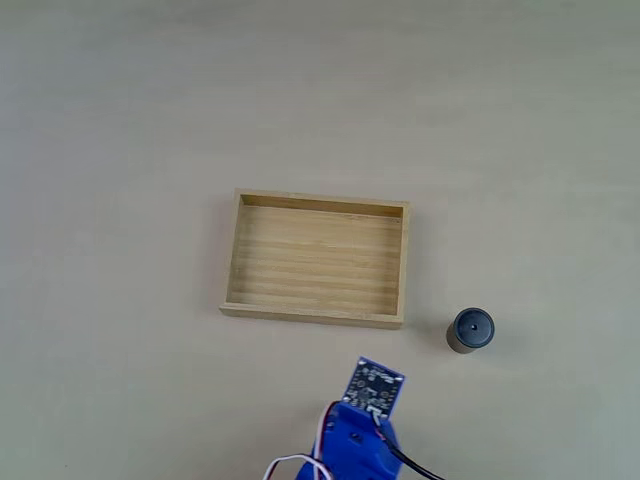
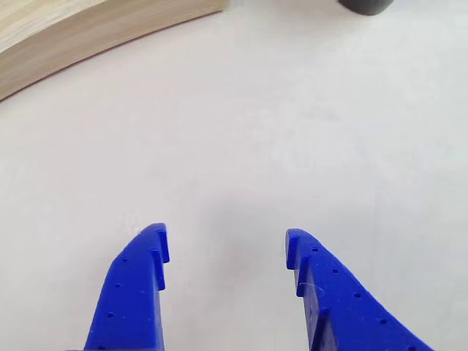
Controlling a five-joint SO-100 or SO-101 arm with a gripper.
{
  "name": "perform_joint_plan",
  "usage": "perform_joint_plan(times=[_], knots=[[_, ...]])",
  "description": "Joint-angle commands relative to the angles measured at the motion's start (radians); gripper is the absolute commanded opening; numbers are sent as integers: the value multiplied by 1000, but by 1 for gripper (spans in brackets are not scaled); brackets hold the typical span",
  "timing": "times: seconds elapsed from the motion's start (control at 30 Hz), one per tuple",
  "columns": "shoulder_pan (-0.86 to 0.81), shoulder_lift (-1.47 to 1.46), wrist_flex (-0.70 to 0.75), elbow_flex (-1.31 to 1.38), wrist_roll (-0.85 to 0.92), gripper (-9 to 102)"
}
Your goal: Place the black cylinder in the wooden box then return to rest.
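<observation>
The wooden box lies empty in the middle of the table in the fixed view; its near wall shows at the top left of the other view. The black cylinder stands upright on the table, just off the box's lower right corner, and its base peeks in at the top edge of the other view. My blue gripper is open over bare table, short of both, with nothing between its fingers. The arm's blue wrist with a circuit board sits at the bottom of the fixed view.
The light beige tabletop stretches out on all sides of the box. White and black cables trail from the arm at the bottom edge.
</observation>
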State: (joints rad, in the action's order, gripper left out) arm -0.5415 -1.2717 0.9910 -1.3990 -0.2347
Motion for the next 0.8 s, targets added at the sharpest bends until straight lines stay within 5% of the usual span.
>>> perform_joint_plan(times=[0.0, 0.77], knots=[[-64, 114, -146, 137, -20, 26], [-156, 738, -515, 520, -17, 26]])
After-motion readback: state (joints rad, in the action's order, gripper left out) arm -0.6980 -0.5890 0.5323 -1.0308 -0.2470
